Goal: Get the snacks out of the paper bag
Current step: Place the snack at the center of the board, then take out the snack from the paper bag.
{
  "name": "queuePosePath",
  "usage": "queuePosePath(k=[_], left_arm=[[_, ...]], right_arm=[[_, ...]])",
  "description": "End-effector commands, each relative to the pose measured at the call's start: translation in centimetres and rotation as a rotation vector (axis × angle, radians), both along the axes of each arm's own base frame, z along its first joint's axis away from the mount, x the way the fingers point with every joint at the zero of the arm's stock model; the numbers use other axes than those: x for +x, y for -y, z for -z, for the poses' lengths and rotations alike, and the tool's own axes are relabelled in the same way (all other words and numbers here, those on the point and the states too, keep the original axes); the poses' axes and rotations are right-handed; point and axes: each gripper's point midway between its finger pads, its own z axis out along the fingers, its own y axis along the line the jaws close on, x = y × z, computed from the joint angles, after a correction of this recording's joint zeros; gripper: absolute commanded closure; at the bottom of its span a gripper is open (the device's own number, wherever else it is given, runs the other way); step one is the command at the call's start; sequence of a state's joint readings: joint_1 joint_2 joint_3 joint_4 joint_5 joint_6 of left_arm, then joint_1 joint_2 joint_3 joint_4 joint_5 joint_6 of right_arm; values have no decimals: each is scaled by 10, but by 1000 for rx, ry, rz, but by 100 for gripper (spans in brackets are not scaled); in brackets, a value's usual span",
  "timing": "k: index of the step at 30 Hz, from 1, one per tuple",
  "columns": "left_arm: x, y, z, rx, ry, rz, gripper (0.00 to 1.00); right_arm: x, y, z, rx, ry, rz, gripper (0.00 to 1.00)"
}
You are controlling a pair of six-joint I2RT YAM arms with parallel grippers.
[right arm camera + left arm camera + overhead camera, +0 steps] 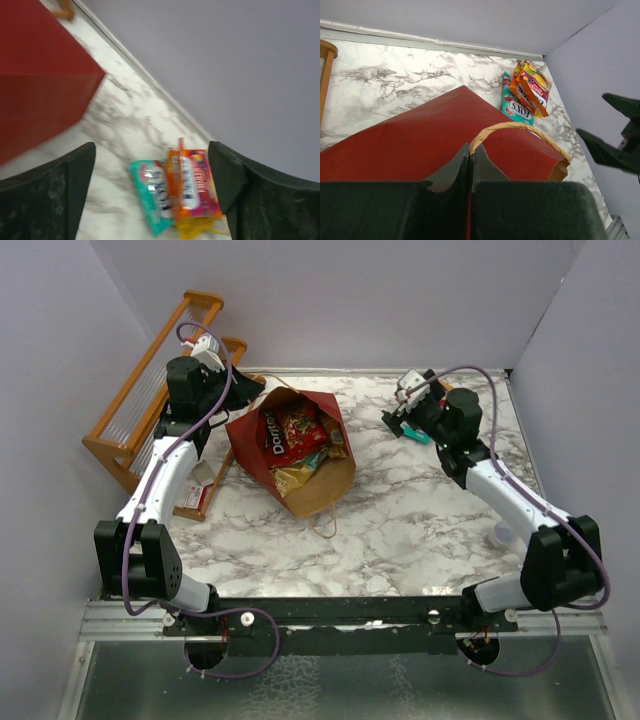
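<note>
Spread jaws of the right gripper [152, 150] hover over a teal packet [152, 192] and an orange packet [192, 187] already out, while the left gripper [470, 147], jaws pressed together, pinches the paper bag [420, 135], its chip bag [290, 430] and other snacks still inside.

Light was bright, even & soft; shadows faint. Rt wrist view was motion-blurred, esp. bag [35, 85] & packets [190, 190]; other views were sharp.

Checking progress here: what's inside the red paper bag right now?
Inside the paper bag lie a red Doritos bag, a tan-gold bag and a bit of teal packet. Whatever sits beneath them is covered.
</note>
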State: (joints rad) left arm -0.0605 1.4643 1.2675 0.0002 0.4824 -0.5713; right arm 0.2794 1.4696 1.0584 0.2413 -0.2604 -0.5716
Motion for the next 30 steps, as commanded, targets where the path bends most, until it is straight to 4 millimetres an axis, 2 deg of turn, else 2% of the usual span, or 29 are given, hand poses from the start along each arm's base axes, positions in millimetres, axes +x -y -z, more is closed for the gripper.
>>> queuePosePath(k=[1,6,11,15,18,20,22,24,28,30], left_arm=[[-5,0,-16,-2,54,13,100],[-11,7,-28,-18,105,60,100],[-16,10,-37,-19,147,83,100],[-20,11,-44,-21,182,92,100],[-20,11,-43,-22,179,90,100],[-20,10,-43,-24,178,89,100],[-19,11,-42,-26,174,90,100],[-20,11,-42,-30,173,90,100],[-22,12,-46,-37,181,93,100],[-22,12,-47,-38,185,93,100]], right_arm=[[-60,-19,32,306,-207,-67,1],[-119,-45,29,380,-236,-223,1],[-156,-76,-5,478,-305,-316,1],[-188,-118,-16,575,-380,-383,0],[-207,-157,-3,579,-384,-400,4],[-205,-179,9,546,-389,-349,13],[-193,-196,19,516,-382,-257,24],[-168,-203,35,480,-361,-104,31],[-128,-216,53,388,-275,54,52],[-109,-217,61,360,-224,144,54]])
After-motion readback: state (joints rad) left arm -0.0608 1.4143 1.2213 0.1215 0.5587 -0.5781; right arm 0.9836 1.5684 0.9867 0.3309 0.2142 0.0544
